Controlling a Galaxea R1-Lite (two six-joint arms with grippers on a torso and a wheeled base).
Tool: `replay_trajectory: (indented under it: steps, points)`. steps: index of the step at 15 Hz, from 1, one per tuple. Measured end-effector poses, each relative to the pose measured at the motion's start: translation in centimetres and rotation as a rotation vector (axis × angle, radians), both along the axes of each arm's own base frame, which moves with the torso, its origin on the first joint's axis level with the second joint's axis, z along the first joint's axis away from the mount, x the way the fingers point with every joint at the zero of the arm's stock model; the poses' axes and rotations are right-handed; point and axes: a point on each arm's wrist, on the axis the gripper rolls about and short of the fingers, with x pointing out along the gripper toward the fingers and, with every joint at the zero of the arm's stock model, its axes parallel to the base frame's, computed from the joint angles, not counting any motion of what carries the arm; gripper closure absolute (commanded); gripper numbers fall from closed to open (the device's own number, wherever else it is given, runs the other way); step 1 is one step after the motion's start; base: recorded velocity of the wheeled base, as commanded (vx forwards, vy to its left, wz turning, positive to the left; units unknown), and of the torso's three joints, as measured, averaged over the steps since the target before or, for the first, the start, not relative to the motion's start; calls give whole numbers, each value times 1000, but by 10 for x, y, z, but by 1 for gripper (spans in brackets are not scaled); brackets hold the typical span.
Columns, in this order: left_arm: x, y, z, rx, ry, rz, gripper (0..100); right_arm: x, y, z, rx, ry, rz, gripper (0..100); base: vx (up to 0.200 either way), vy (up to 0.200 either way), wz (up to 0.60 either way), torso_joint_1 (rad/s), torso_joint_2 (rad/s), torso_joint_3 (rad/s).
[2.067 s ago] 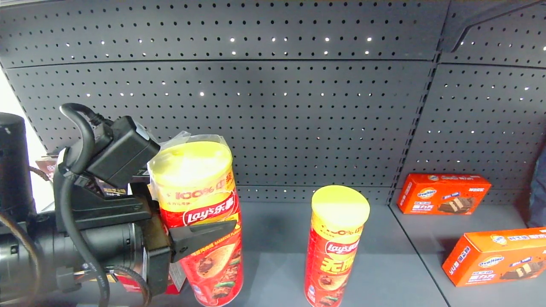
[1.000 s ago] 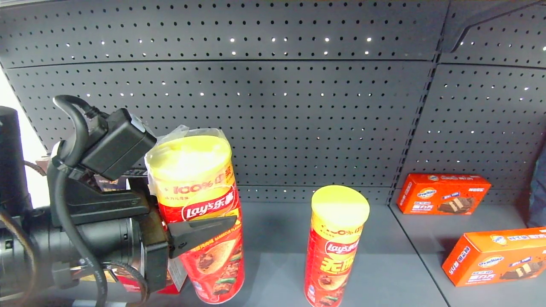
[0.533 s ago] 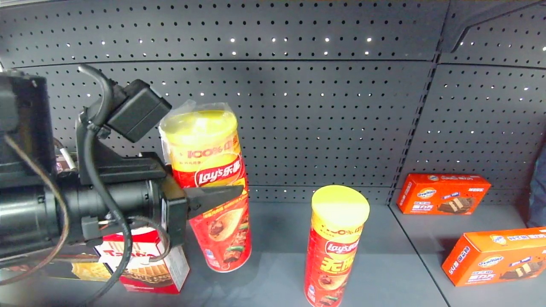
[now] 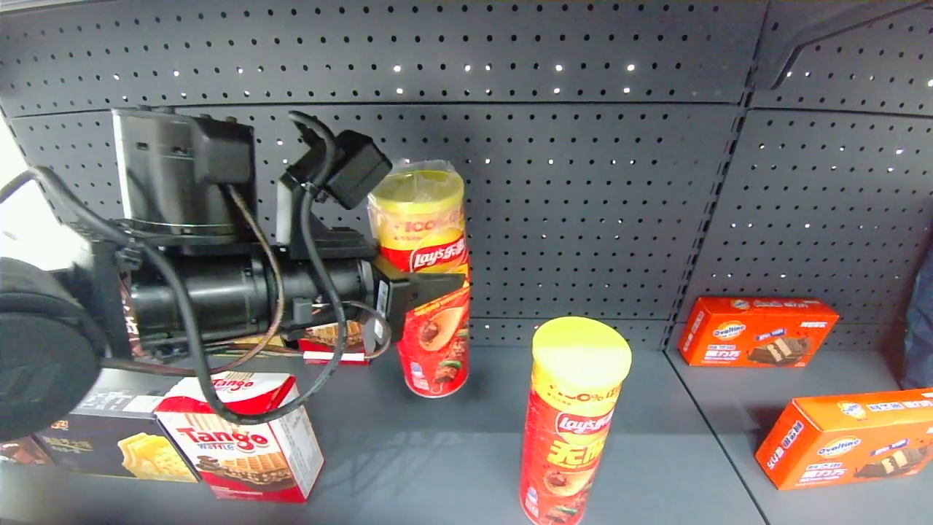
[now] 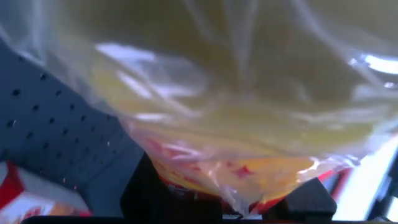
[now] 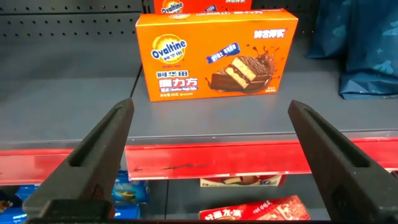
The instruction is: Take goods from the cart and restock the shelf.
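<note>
My left gripper is shut on a red chip can with a yellow lid, holding it upright near the back of the grey shelf, its base close to the shelf floor. In the left wrist view the can's plastic-wrapped yellow top sits right before the camera. A second chip can stands on the shelf in front and to the right. My right gripper is open, facing an orange chocolate box on a shelf with a red front edge.
Red and white wafer box and a dark box stand at the front left. Two orange boxes lie on the right shelf section. A pegboard wall closes the back. Free floor lies between the two cans.
My left arm has carried the chip can up, right and deeper toward the back wall. The wafer boxes at the left have come into sight. The second can has not moved.
</note>
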Motion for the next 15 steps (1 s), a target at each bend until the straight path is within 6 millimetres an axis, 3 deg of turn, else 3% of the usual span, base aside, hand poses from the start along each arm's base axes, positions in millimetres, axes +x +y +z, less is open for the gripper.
replay_trajectory:
  steps: [5, 15]
  points:
    - [42, -28, -35, 1, -2, -32, 100, 0, 0, 0, -1, 0, 0, 0, 0, 0, 0, 0, 0, 0]
    - [94, -67, -60, 0, -4, -81, 100, 0, 0, 0, -1, 0, 0, 0, 0, 0, 0, 0, 0, 0]
